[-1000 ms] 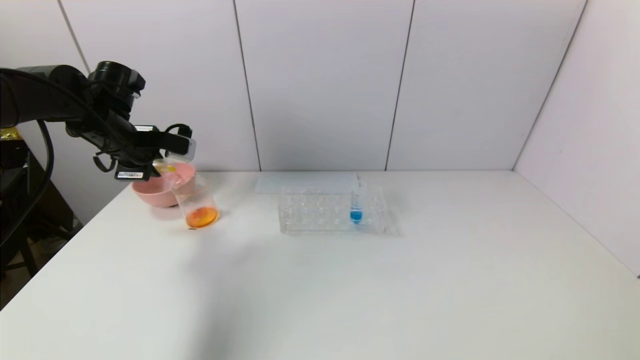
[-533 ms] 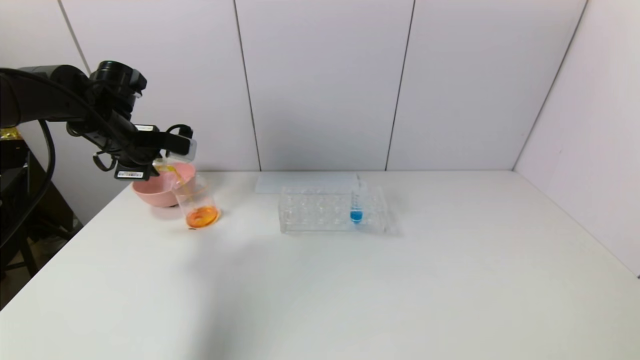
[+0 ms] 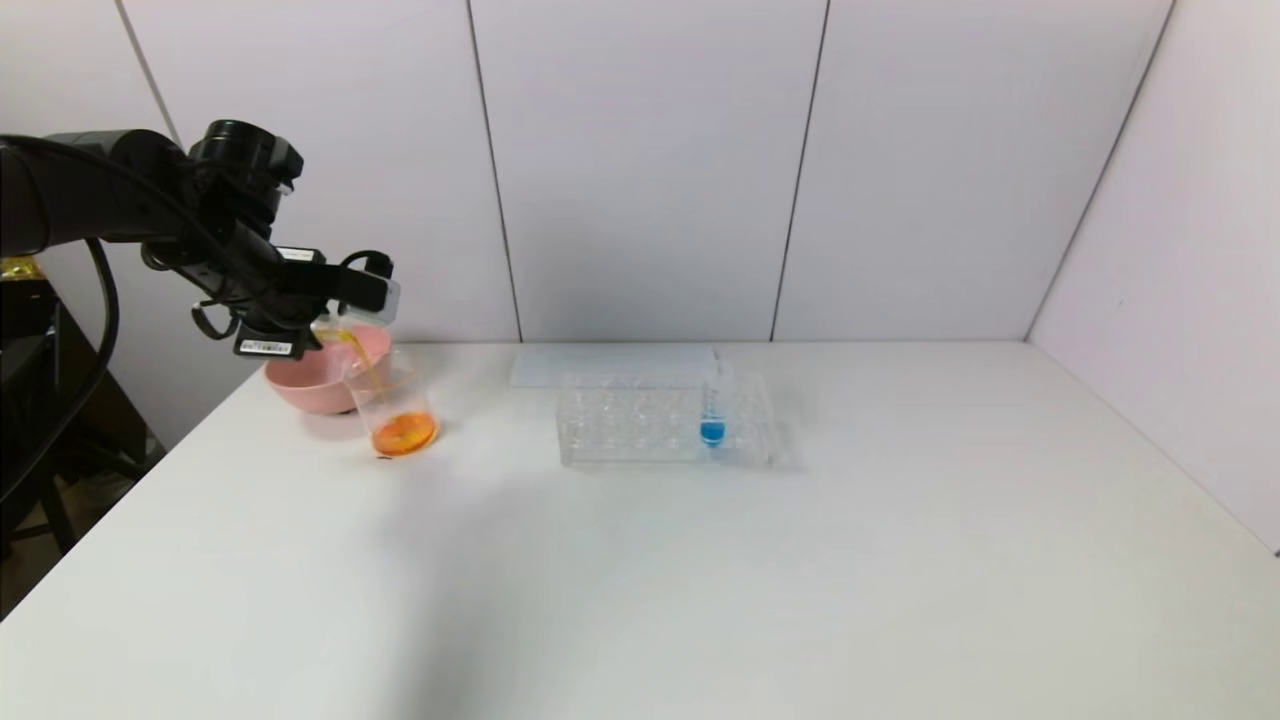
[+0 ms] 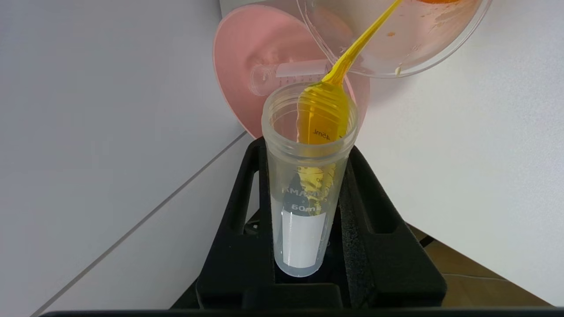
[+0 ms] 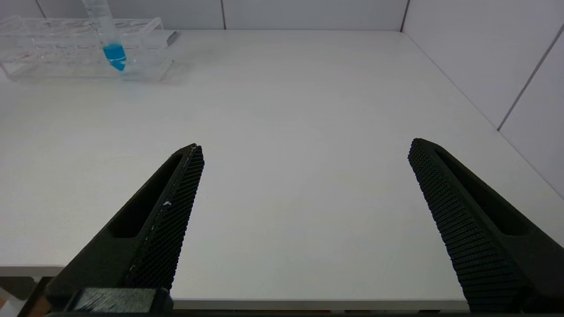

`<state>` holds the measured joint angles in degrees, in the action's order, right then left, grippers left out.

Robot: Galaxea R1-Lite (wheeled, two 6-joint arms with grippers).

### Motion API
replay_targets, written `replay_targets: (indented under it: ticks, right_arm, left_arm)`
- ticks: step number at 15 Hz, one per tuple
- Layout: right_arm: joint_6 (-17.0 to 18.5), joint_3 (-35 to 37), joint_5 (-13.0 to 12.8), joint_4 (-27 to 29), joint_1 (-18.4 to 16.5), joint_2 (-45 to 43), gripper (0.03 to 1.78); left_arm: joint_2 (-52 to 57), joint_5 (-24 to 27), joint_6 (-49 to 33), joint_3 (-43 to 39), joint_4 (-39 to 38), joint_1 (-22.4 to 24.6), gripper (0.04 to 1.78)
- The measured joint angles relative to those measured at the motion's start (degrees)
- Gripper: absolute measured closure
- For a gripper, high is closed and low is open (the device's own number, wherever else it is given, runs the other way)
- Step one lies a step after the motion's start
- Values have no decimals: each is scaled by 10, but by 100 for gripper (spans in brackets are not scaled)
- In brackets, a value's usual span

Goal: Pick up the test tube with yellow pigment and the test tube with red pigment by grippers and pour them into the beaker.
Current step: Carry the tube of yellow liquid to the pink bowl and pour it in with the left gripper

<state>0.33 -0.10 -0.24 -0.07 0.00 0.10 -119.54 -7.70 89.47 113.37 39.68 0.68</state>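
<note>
The left gripper grasps the test tube with yellow pigment, tilted, pouring into the beaker just below it; the right gripper is released.

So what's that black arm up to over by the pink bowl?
The left gripper is shut on the test tube with yellow pigment, tipped over the beaker, and a yellow stream is running into the orange liquid already there. An empty tube lies in the pink bowl. A blue tube stands in the rack. The right gripper waits open above the table.
</note>
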Motion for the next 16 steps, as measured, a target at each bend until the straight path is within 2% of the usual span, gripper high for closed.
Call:
replay_targets:
  ticks: [2, 16]
  right_arm:
    - [0, 0, 0, 0, 0, 0, 11]
    - [0, 0, 0, 0, 0, 0, 11]
  left_arm:
    - [0, -16, 4, 0, -3, -2, 137]
    - [-4, -41, 17, 0, -16, -16, 137]
